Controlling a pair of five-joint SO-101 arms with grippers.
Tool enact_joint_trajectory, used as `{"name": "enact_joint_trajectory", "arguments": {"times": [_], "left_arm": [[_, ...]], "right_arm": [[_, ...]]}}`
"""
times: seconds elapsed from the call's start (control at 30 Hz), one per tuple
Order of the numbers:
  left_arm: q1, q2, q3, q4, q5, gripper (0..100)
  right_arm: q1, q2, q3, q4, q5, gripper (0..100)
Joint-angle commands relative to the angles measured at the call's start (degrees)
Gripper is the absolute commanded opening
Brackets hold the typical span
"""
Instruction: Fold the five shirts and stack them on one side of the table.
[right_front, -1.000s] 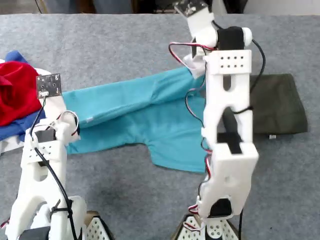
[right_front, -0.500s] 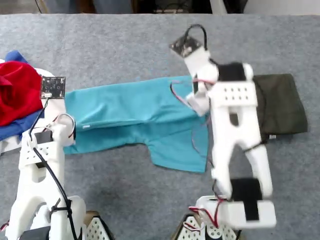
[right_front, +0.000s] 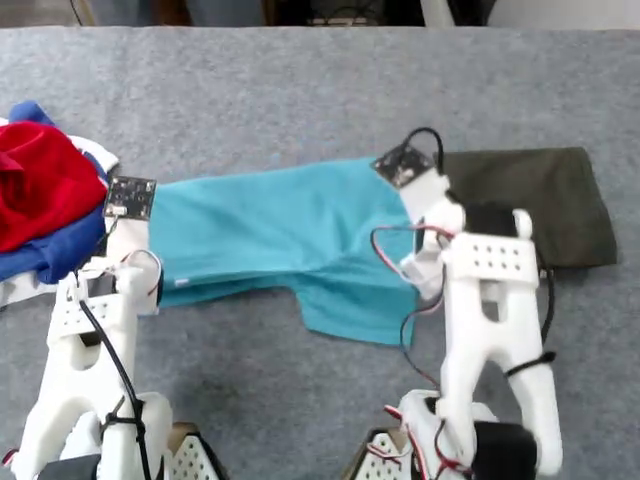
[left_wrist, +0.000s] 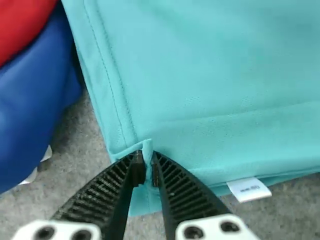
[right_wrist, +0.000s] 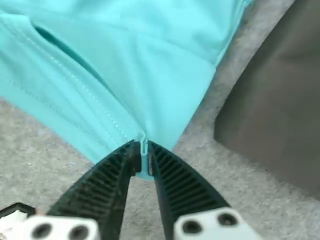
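A teal shirt (right_front: 285, 225) lies spread lengthwise across the middle of the table, with one sleeve (right_front: 355, 315) pointing toward the near edge. My left gripper (left_wrist: 143, 169) is shut on a folded corner of the teal shirt (left_wrist: 210, 90) at the end beside the red and blue pile. My right gripper (right_wrist: 142, 156) is shut on a seam fold of the teal shirt (right_wrist: 125, 60) at the opposite end, close to a dark olive shirt (right_wrist: 280, 100). In the high view the left arm's wrist (right_front: 130, 197) and the right arm's wrist (right_front: 407, 166) stand over the shirt's two ends.
A folded dark olive shirt (right_front: 545, 205) lies at the right. A red shirt (right_front: 40, 180) sits bunched on a blue one (right_front: 55, 250) at the left edge. Grey table cloth (right_front: 250, 90) is bare along the far side and between the arm bases.
The right arm has drawn back from the far side toward the near edge, bringing the shirt's end with it. The left gripper has shifted slightly rightward. The teal shirt now lies flatter.
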Motion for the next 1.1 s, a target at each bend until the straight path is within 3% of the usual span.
{"name": "enact_joint_trajectory", "arguments": {"times": [0.0, 0.77, 0.9, 1.07], "left_arm": [[-0.04, -1.49, -0.31, -0.53, -0.70, 3], [-5.05, -1.05, -0.22, -0.44, -0.62, 3], [-5.14, -1.58, -1.63, 4.04, -0.53, 13], [-5.23, -1.58, -8.66, 12.31, -0.35, 15]], "right_arm": [[0.79, -4.09, 4.53, -2.37, 0.44, 1.3], [-0.62, -6.73, 17.89, -10.81, 0.35, 1.3], [-0.70, -6.73, 17.45, -10.29, 0.53, 1.8], [-2.90, -6.73, 17.27, -7.30, 4.75, 18.1]]}}
